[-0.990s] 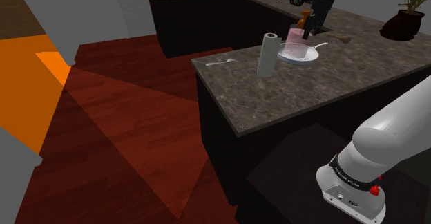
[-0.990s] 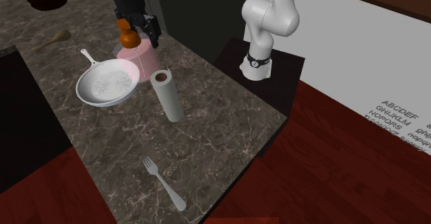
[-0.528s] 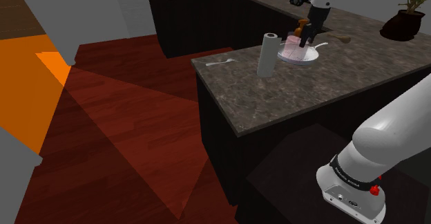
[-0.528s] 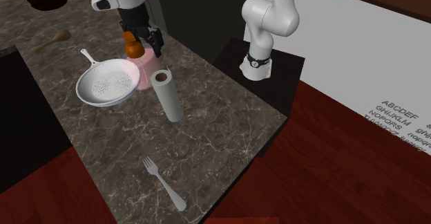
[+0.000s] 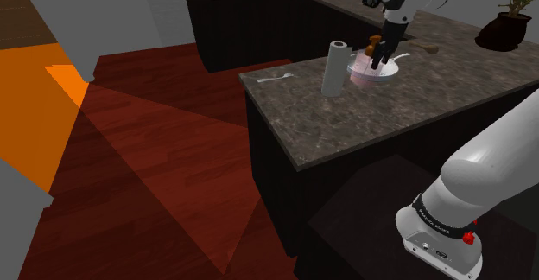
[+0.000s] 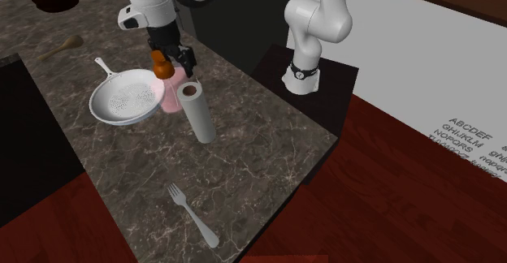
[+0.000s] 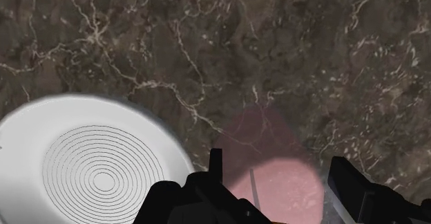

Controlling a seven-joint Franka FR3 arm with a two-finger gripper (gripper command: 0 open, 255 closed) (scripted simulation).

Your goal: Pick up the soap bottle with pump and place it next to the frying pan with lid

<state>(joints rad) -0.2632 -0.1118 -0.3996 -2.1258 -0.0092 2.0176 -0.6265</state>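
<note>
The gripper (image 6: 173,62) is shut tight on the soap bottle (image 6: 169,93). Its two black fingers (image 7: 215,162) squeeze the top part, close to the orange pump (image 6: 160,62). The pink body of the bottle hangs straight down under the gripper. Its bottom is right at the counter (image 6: 260,164). I cannot tell if it touches yet.

The white frying pan (image 6: 122,103) sits just to one side of the gripper, very close to the bottle. The paper roll (image 6: 197,107) stands just on the other side, so the bottle is in the gap between the two. A fork (image 6: 193,215) lies far off, past the roll.

I think the bottle is light. One small squeeze is enough to carry it. It looks smooth and see-through, so it could slip if the squeeze is weak. The pump is the tricky bit: it may push down or wobble, so it is a poor place to grab. The neck just under the pump, or the upper body, looks like the best place to hold. The body seems stiff enough not to squash.

The bottle is tall and narrow, so it could tip. It should stand flat before the fingers let go. The roll is very close, so a bump could knock it over.
</note>
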